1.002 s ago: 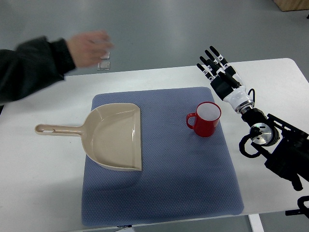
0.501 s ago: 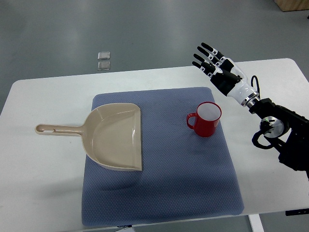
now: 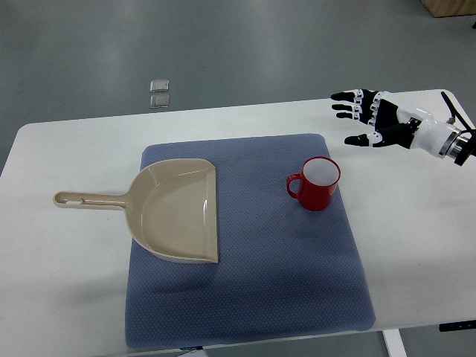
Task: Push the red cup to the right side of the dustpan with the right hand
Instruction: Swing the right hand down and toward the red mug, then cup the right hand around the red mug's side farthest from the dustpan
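A red cup (image 3: 316, 184) with a white inside stands upright on the blue mat (image 3: 245, 297), its handle pointing left. A beige dustpan (image 3: 167, 210) lies on the mat's left part, handle pointing left, open mouth facing right toward the cup. My right hand (image 3: 364, 119) comes in from the right edge. Its fingers are spread, it holds nothing, and it hovers above the white table up and to the right of the cup, apart from it. The left arm is out of view.
The white table (image 3: 67, 297) ends at the right edge and just below the mat. Two small square plates (image 3: 159, 93) lie on the grey floor beyond the table's far edge.
The person's arm at the upper left has left the picture. My right arm has swung out to the right and the hand has turned, so its fingers point left.
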Controlling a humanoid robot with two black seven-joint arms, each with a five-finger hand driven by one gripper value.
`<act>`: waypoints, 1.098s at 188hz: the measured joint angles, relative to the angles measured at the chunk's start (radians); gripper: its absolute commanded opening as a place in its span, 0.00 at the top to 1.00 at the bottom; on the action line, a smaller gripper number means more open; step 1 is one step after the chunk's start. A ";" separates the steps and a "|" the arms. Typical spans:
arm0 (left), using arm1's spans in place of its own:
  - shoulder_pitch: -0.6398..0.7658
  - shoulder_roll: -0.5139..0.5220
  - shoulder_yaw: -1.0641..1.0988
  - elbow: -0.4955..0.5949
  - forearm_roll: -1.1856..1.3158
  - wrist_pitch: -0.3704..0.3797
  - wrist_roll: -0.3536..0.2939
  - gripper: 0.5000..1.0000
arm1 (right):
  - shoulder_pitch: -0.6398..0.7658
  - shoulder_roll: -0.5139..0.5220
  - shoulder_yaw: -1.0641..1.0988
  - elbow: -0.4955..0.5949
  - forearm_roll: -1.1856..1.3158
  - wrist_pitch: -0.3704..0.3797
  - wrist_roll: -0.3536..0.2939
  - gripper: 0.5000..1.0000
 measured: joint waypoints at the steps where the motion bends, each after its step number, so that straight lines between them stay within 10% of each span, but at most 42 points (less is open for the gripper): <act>1: 0.000 0.000 0.000 0.000 0.000 0.000 0.000 0.00 | -0.001 -0.001 0.000 0.001 -0.003 0.000 0.002 0.13; 206: 0.000 0.000 0.002 0.001 -0.002 0.000 0.000 0.00 | -0.108 0.096 -0.003 -0.015 -0.153 -0.009 0.050 0.13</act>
